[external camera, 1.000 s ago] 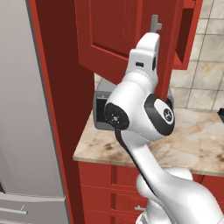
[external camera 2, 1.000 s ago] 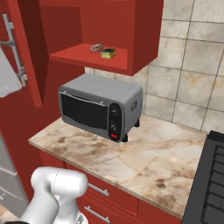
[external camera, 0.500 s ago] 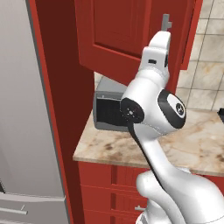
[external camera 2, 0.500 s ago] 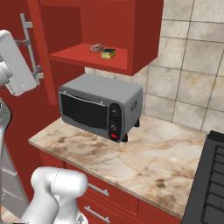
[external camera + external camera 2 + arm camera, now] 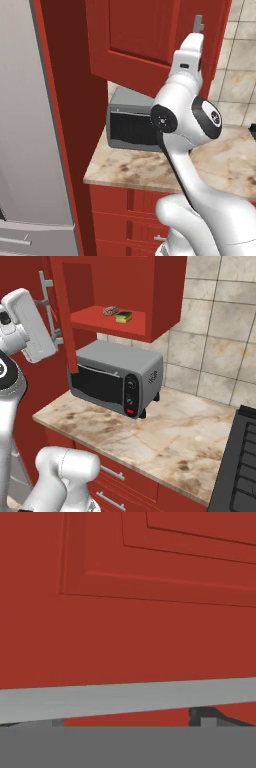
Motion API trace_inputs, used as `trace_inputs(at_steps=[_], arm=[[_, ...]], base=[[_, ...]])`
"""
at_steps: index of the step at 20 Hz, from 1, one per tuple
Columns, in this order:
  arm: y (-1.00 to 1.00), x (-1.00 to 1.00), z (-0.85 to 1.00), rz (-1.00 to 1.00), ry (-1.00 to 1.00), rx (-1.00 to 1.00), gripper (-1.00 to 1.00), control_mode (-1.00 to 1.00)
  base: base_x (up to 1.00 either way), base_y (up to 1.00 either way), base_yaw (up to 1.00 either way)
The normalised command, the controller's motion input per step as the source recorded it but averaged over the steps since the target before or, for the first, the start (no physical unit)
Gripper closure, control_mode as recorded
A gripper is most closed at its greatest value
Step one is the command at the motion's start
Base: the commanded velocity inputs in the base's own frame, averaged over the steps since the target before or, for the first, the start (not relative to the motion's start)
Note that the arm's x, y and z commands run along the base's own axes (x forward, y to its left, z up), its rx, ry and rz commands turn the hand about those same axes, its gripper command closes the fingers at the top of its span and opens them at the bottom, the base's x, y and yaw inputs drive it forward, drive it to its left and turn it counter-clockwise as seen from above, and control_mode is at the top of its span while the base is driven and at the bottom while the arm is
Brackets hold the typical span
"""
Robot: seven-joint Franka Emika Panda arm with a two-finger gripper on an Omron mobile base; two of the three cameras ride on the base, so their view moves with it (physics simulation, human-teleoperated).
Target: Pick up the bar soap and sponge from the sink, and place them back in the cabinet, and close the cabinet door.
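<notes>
Bar soap (image 5: 110,310) and sponge (image 5: 124,317) lie side by side on the red shelf inside the cabinet (image 5: 160,301) — that part looks done. What's left: the cabinet door (image 5: 145,40) stands open. Gripper (image 5: 198,24), jaws spread and holding nothing, sits up against the door's face by its grey bar handle (image 5: 125,699). Below, a grey toaster oven (image 5: 117,378) on a marbled counter (image 5: 165,436); tiled wall (image 5: 220,341) right, grey fridge (image 5: 30,150) far left.

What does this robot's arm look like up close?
The arm is smooth glossy white, built of rounded tube-like segments with dark grey round caps at the joints. It ends in a white boxy hand with small dark fingertips. No loose cables show.
</notes>
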Motion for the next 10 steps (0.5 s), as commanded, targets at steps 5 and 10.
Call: trace_inputs(at_steps=[5,10], arm=[[-0.24,0.31,0.0,0.0,0.0,0.0,-1.0,-1.0],[-0.19,0.38,0.0,0.0,-0.02,0.0,-1.0,-1.0]], base=[[0.0,0.0,0.0],[0.0,0.0,0.0]])
